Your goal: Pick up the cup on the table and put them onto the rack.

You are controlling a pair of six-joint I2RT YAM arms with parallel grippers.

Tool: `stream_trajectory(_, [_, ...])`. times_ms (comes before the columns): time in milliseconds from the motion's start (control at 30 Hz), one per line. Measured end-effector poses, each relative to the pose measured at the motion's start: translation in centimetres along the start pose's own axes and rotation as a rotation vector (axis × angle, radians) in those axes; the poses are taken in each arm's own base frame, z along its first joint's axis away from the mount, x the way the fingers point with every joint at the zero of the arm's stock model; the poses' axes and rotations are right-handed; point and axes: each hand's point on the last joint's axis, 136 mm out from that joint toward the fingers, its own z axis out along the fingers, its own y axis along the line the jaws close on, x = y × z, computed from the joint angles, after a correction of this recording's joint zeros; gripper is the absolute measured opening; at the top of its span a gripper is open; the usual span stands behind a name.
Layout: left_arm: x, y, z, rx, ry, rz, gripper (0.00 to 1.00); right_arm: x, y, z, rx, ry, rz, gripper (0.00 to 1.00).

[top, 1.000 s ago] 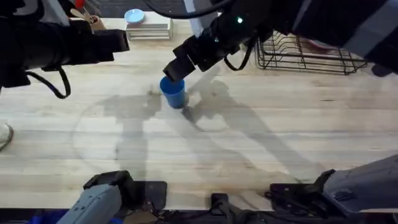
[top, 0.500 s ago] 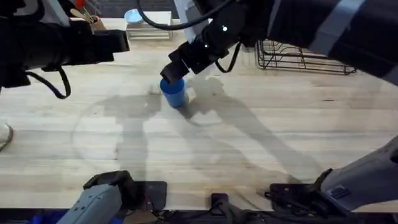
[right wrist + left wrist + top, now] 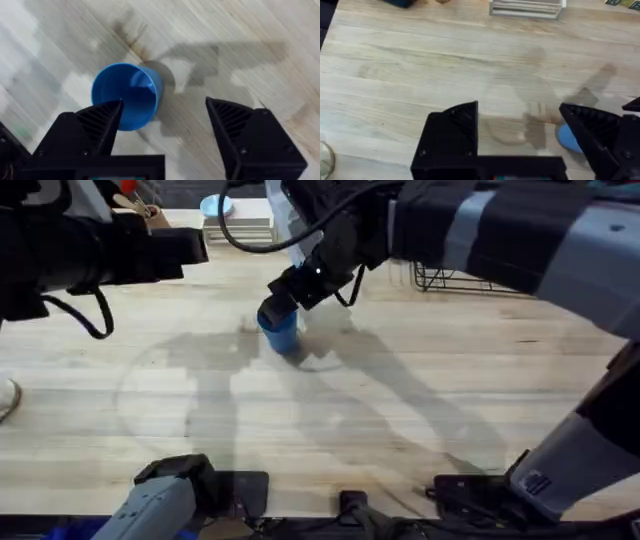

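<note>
The blue cup (image 3: 281, 331) stands upright on the light wood table (image 3: 400, 420), left of the middle. My right gripper (image 3: 284, 296) hangs just above its far rim. In the right wrist view the cup (image 3: 125, 96) shows its open mouth, and my right gripper (image 3: 162, 127) is open with one finger (image 3: 95, 125) overlapping the cup's edge. My left gripper (image 3: 192, 246) hovers at the far left, open in its wrist view (image 3: 520, 137), where a sliver of the cup (image 3: 566, 138) peeks beside one finger. The black wire rack (image 3: 470, 279) sits at the far right, partly hidden by the right arm.
A white stacked stand (image 3: 238, 225) with a blue plate is at the far edge behind the cup, a tan utensil cup (image 3: 150, 216) to its left. A glass rim (image 3: 8, 396) shows at the left edge. Bare wood spreads in front of the cup.
The right arm has swung left and toward the cup, bringing its gripper closer over the rim. The cup and the left arm have stayed put.
</note>
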Motion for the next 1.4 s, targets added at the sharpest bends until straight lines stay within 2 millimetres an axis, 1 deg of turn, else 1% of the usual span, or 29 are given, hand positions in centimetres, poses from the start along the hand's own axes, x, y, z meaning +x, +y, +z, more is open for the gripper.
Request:
stream_trajectory(100, [0.0,0.0,0.0,0.000,0.000,0.000,0.994,0.1,-0.1,0.6,0.000,0.006,0.001,0.992])
stream_trajectory(233, [0.0,0.0,0.0,0.000,0.000,0.000,0.994,0.1,-0.2,1.2,0.000,0.009,0.002,0.914])
stream_trajectory(300, [0.0,0.0,0.0,0.000,0.000,0.000,0.994,0.0,-0.2,1.2,0.000,0.005,0.001,0.896])
stream_trajectory(333, [0.0,0.0,0.0,0.000,0.000,0.000,0.993,-0.1,-0.2,1.3,0.000,0.000,0.000,0.865])
stream_trajectory(433, [0.0,0.0,0.0,0.000,0.000,0.000,0.993,0.0,-0.2,1.6,0.000,0.005,0.001,0.834])
stream_trajectory(500, [0.0,0.0,0.0,0.000,0.000,0.000,0.993,0.2,-0.3,1.9,0.000,0.014,0.003,0.797])
stream_trajectory(633, [0.0,0.0,0.0,0.000,0.000,0.000,0.993,0.5,-0.4,2.6,0.001,0.029,0.009,0.630])
stream_trajectory(767, [0.0,0.0,0.0,0.000,0.000,0.000,0.993,0.6,-0.4,2.7,0.001,0.032,0.015,0.381])
stream_trajectory(967, [0.0,0.0,0.0,0.000,0.000,0.000,0.994,0.6,-0.4,2.7,0.001,0.031,0.019,0.065])
stream_trajectory(1000, [0.0,0.0,0.0,0.000,0.000,0.000,0.994,0.6,-0.4,2.7,-0.002,0.031,0.020,0.040])
stream_trajectory(1400, [0.0,0.0,0.0,0.000,0.000,0.000,0.993,0.7,-0.3,2.5,-0.005,0.040,0.021,0.033])
